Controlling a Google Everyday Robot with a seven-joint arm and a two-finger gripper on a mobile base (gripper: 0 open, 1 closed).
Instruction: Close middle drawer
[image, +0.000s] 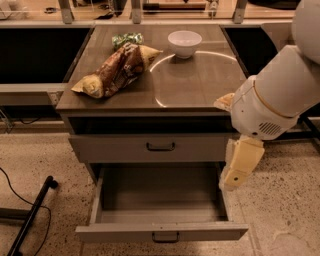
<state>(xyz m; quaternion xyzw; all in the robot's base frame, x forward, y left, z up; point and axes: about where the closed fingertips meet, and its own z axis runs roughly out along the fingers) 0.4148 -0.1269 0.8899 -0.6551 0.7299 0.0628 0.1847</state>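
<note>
The middle drawer (160, 232) is pulled far out at the bottom of the view. It has a low grey-beige front, a small dark bar handle (165, 237) and a deep, empty box. Above it, the drawer with the taller front (150, 148) stands slightly out from the cabinet. The lowest drawer is hidden. My arm (280, 95) comes in from the upper right. My cream-coloured gripper (240, 165) hangs beside the cabinet's right edge, just above the open drawer's right wall.
On the cabinet top (200, 85) lie a brown chip bag (117, 70), a green packet (126, 39) and a white bowl (184, 43). Dark counter openings flank the cabinet. A black pole (32, 215) and a cable lie on the speckled floor at left.
</note>
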